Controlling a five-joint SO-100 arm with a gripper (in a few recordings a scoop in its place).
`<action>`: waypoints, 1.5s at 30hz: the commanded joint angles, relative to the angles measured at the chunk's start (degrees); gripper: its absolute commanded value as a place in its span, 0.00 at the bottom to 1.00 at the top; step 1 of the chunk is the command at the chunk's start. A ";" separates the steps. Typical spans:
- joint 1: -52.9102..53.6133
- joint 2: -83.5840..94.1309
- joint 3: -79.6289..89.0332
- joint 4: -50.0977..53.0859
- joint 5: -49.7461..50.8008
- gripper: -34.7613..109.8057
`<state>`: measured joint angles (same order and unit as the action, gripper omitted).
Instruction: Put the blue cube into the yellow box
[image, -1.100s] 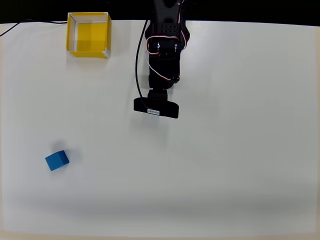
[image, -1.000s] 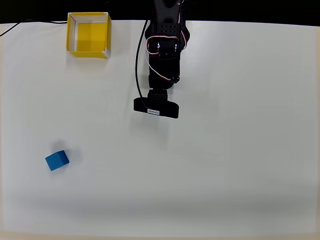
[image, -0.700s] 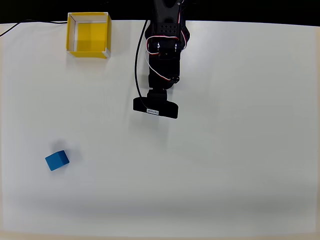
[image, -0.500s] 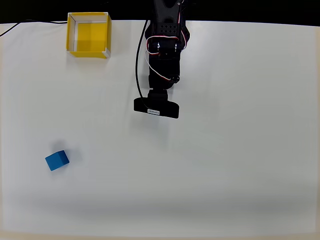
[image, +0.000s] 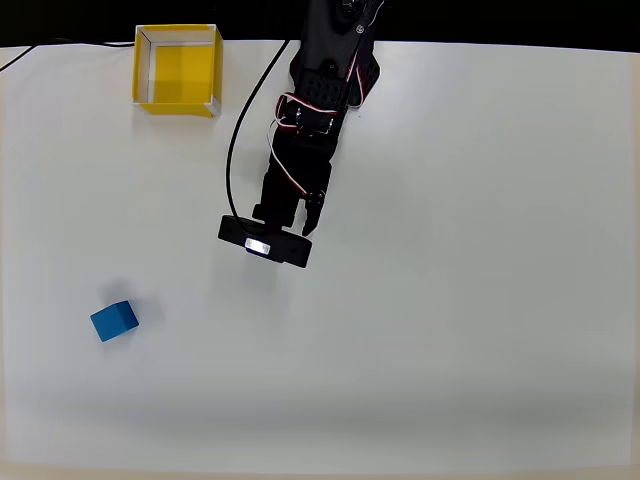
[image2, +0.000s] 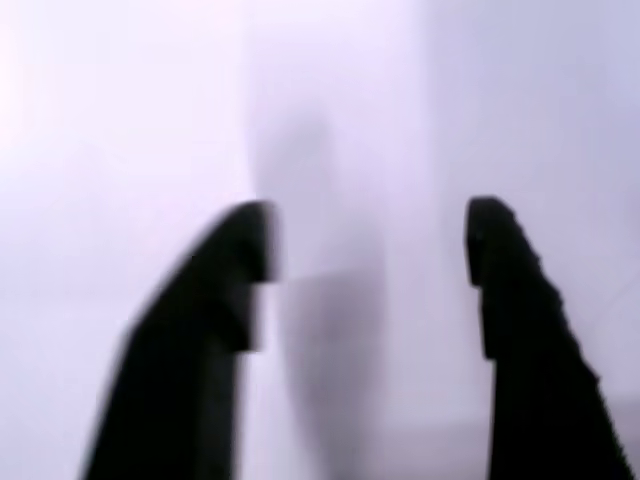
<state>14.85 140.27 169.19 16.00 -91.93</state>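
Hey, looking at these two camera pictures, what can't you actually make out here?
- Overhead view: the end effector's fingers sit under the black arm and its wrist camera, so their tips are hidden.
- Wrist view: the picture is motion-blurred; the end effector stands open over the bare white table, with the finger edges smeared.
- Overhead view: the arm's base is cut off by the top edge.
- Overhead view: the small solid blue cube hides its own underside, and the near wall of the shallow yellow box hides a strip of floor.

A plain white table (image: 480, 300) spans the overhead frame under soft, even light; a black strip (image: 500, 20) runs along the top edge.
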 joint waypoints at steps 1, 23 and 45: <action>3.69 -13.36 -15.21 -12.48 3.60 0.46; 26.81 -65.21 -62.14 -21.71 2.46 0.55; 24.35 -87.71 -89.21 -24.79 3.60 0.63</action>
<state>39.73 50.19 87.98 -5.62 -86.84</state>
